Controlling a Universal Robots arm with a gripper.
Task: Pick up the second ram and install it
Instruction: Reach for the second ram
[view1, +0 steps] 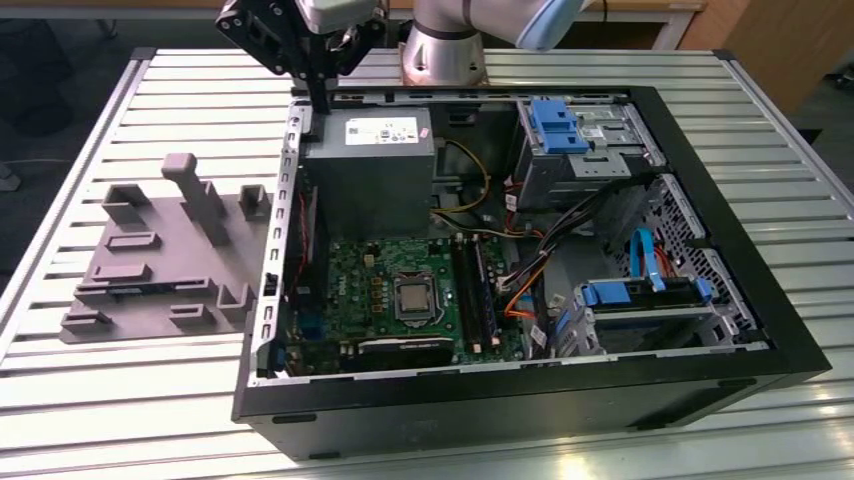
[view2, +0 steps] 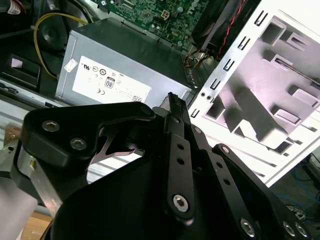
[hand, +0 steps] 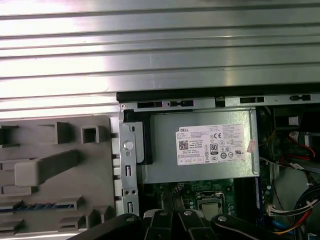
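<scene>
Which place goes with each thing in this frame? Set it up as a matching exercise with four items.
Things:
1. gripper
2. power supply
3. grey parts fixture
4. CPU socket

Places:
A. on the table, outside the case, at the exterior view's left
B. on the green motherboard
C. hanging over a corner of the case
D. inside the case, between the motherboard and a case wall

Pairs: 1-C, 2-D, 3-A, 4-B

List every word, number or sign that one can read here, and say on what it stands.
White label on the grey power supply: "DELL", "80" and the "CE" mark; the rest is fine print, too small to quote reliably.
Grey parts holder beside the computer case: no text visible.
</scene>
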